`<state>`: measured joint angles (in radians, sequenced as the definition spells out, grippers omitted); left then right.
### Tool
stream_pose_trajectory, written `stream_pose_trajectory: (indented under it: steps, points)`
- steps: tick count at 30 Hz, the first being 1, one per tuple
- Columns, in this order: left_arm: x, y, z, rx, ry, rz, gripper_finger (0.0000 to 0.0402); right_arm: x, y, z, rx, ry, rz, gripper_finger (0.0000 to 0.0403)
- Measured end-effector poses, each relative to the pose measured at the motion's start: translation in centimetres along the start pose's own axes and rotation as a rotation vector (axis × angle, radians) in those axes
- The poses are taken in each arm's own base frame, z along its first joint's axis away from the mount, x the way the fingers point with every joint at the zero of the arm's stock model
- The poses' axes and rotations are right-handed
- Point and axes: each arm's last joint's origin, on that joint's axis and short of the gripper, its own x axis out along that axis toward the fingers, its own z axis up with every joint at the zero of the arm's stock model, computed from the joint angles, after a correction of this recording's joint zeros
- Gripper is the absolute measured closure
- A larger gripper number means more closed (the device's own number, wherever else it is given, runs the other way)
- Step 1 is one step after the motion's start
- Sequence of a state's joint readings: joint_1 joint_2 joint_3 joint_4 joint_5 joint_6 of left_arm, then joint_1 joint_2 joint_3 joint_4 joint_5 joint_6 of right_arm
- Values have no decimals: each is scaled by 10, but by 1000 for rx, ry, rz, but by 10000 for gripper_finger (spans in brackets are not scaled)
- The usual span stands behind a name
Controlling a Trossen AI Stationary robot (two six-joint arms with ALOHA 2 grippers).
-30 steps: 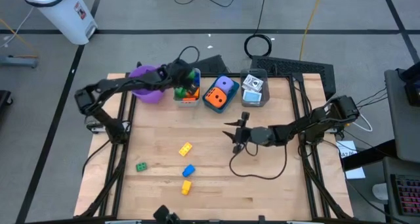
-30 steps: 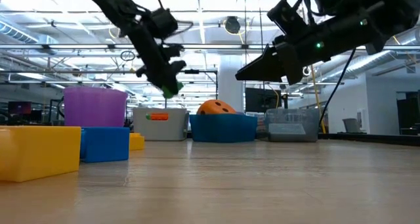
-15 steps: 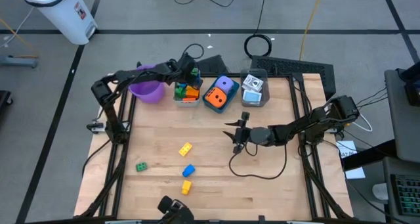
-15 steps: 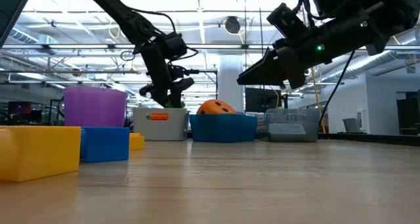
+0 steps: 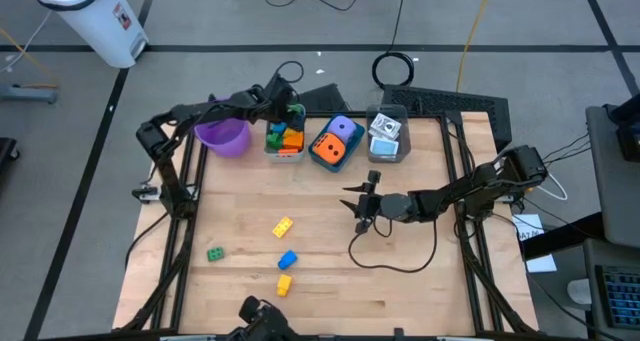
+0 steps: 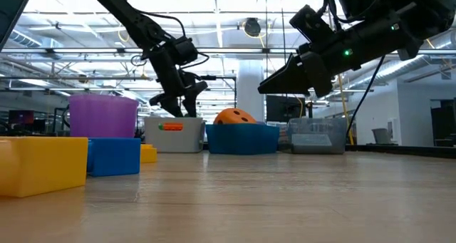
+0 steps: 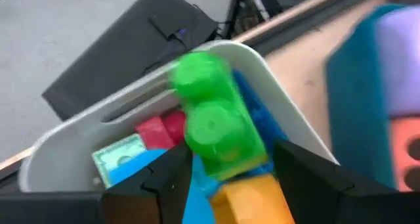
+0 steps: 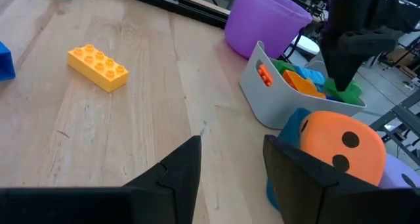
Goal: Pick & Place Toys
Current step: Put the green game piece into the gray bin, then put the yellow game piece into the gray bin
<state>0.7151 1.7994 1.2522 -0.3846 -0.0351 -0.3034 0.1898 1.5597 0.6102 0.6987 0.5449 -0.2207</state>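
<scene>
My left gripper (image 5: 287, 113) hangs open just above the grey bin (image 5: 285, 149) at the table's far edge. Below its fingers a green brick (image 7: 213, 129) lies on top of the blue, yellow, orange and red bricks in the bin; it also shows in the right wrist view (image 8: 344, 92). My right gripper (image 5: 358, 203) is open and empty, hovering over the table right of the middle. Loose on the table lie a yellow brick (image 5: 283, 225), a green brick (image 5: 215, 253), a blue brick (image 5: 287, 260) and another yellow brick (image 5: 284, 284).
A purple cup (image 5: 222, 136) stands left of the grey bin. A blue bin (image 5: 318, 159) with an orange and a purple dotted die and a clear bin (image 5: 388, 151) with printed cubes stand to its right. A black cable (image 5: 385, 261) loops on the table under the right arm.
My left gripper has gone down over the grey bin, carrying the green brick. It has opened and let go, and the brick has dropped into the bin.
</scene>
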Motion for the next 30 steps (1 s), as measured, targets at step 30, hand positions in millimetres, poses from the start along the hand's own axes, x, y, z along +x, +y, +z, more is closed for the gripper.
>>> stream_pose_trajectory:
  steps: [30]
  points:
    - [-177,-119,-52,376,-383,-496,212,0,0,1,-49,-6,-2,245]
